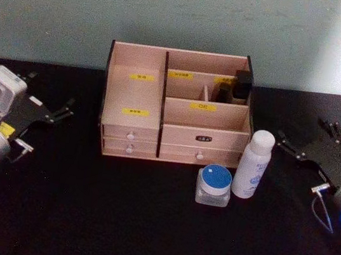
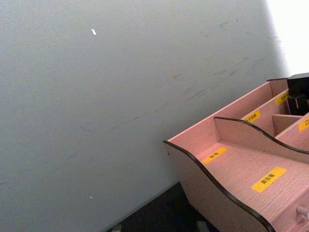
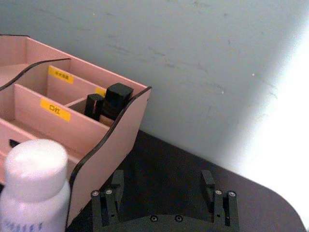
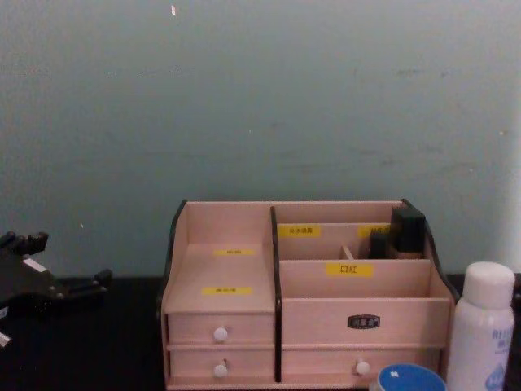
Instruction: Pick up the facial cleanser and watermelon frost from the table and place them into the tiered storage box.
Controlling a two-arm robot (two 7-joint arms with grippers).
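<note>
Tabletop (image 1: pixel 111 221): black surface, carrying all items noted below.

Tiered storage box (image 1: pixel 136 100): stands upright at the rear centre of the tabletop, against the wall (image 4: pixel 260 98). Yellow labels sit on its stepped compartments, with white-knobbed drawers along the front. 2 black items (image 3: pixel 116 99) occupy the rear right compartment.

Facial cleanser (image 1: pixel 254 164): upright on the tabletop, just in front of the box's right front corner, cap on. It is outside the box (contact with the box front cannot be determined).

Watermelon frost (image 1: pixel 214 185): upright on the tabletop, blue lid up, just beside the cleanser on its left and slightly nearer the robot. Also outside the box.

Left gripper (image 1: pixel 51 98): above the tabletop, well left of the box. Its fingers are spread and nothing is held.

Right gripper (image 3: pixel 161 183): above the tabletop to the right of the box and the cleanser, clear of both. The wrist view shows its 2 fingers (image 3: pixel 208 180) parted, with bare tabletop between them. Nothing is held.
</note>
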